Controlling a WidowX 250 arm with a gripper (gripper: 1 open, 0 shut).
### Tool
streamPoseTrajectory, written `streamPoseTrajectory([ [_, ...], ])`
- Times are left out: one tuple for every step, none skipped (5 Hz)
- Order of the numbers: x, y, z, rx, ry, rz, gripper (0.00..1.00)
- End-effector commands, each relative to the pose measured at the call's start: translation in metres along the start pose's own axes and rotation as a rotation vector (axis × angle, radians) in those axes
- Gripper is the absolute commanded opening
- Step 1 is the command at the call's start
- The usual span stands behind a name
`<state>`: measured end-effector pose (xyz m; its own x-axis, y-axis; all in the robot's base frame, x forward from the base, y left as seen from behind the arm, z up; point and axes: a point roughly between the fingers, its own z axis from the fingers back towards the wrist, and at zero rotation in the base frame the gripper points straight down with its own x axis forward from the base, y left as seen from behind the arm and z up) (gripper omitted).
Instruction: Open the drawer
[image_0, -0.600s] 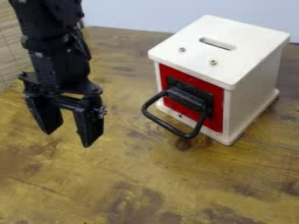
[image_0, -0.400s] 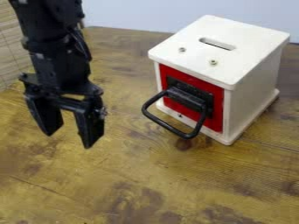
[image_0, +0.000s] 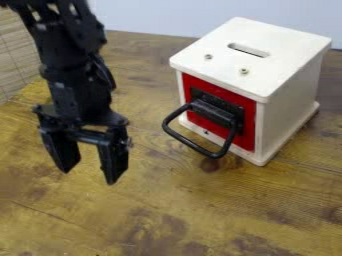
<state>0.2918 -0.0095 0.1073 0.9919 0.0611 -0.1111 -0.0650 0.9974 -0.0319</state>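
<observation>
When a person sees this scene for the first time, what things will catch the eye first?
Probably the bright red drawer front on the white box, at the right of the picture, with its big black loop handle sticking out toward the viewer. Next comes the dark robot gripper at the left, its fingers open and pointing down above the brown wooden table.

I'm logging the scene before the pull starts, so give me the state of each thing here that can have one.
Drawer: shut, red front in the box's opening.
Handle: jutting out from the drawer front, ungripped.
White box: upright on the table.
Gripper: open, nothing between its fingers, away from the handle.
</observation>
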Motion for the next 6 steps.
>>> streamPoseTrajectory([
  [0.015,0.004,0.004,-0.033,-0.057,0.072,1.00],
  [0.018,-0.005,0.014,-0.046,-0.064,0.073,1.00],
  [0.022,-0.015,0.026,-0.063,-0.074,0.076,1.00],
  [0.031,-0.016,0.019,-0.087,-0.091,0.115,1.00],
  [0.037,-0.015,0.009,-0.099,-0.096,0.130,1.00],
  [0.039,-0.024,0.000,-0.109,-0.096,0.169,1.00],
])
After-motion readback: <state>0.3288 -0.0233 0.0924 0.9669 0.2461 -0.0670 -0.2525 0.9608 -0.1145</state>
